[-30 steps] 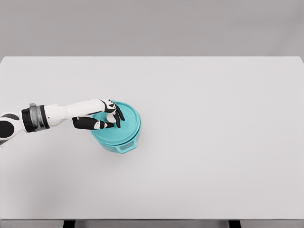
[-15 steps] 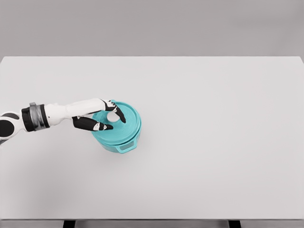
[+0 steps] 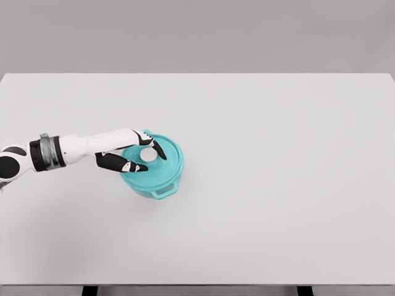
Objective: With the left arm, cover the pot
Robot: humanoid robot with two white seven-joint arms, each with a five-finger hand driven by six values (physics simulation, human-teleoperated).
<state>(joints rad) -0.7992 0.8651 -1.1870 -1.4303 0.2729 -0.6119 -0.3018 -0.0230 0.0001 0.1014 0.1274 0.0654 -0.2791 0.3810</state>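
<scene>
Head view. Teal pot (image 3: 154,185), left of centre on the white table (image 3: 278,154), with its teal lid (image 3: 163,161) seated on top. Left hand (image 3: 133,154) reaches in from the left, directly over the lid; fingers (image 3: 157,148) parted around the pale knob (image 3: 148,155), no firm pinch discernible. Judged: lid placed, retreat leftward remains. Pot interior hidden; rim seating partly masked by the hand. Right arm absent from view.
</scene>
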